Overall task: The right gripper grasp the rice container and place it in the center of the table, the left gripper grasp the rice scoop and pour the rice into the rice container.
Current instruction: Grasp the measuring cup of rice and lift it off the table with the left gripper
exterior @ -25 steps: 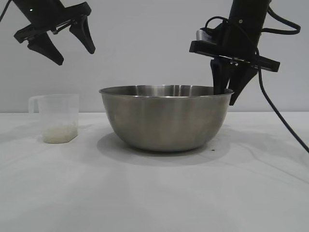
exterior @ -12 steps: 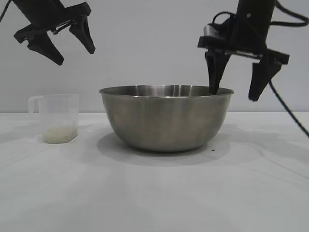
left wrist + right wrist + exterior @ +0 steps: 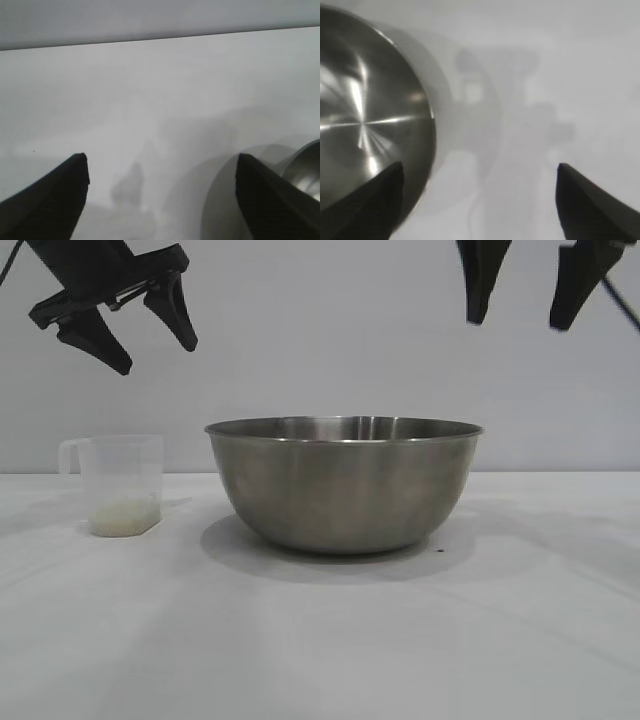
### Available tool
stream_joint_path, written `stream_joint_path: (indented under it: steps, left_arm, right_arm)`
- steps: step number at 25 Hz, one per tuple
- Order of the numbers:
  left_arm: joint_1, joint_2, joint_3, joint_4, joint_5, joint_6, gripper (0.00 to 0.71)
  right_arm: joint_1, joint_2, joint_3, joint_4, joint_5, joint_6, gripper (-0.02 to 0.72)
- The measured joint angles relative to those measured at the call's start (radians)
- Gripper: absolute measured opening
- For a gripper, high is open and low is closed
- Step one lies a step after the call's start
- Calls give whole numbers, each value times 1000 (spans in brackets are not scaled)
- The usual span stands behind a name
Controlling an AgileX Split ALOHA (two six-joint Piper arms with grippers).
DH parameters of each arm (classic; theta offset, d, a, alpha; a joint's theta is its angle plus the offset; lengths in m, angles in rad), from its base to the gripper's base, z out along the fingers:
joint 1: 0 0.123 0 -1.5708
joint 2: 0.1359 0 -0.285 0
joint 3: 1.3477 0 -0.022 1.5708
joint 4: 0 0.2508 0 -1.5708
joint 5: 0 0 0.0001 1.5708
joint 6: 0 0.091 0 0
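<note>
Fingers [image 3: 478, 285] spread above rice container [image 3: 344, 485].

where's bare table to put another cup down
Widest free patch: the table in front of the rice container and the rice scoop. Also bare: to the right of the container, under the raised, open right gripper. Tightest: the gap between scoop and container.

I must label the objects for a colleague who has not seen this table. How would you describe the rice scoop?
Start from the big steel bowl in the middle of the white table. The rice scoop stands apart from it on the exterior view's left: a small translucent plastic cup with a loop handle and a little rice at the bottom.
</note>
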Motion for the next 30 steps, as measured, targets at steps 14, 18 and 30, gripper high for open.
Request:
stream_joint_path:
  steps: [14, 18, 30]
  left_arm:
    - [0, 0, 0, -2, 2, -2, 531]
    - [0, 0, 0, -2, 5, -4, 531]
    - [0, 0, 0, 6, 16, -4, 531]
  right_arm:
    - [0, -456, 452, -60, 1, 78, 532]
    - [0, -591, 594, -89, 2, 96, 532]
    - [0, -1118, 1058, -85, -25, 110, 532]
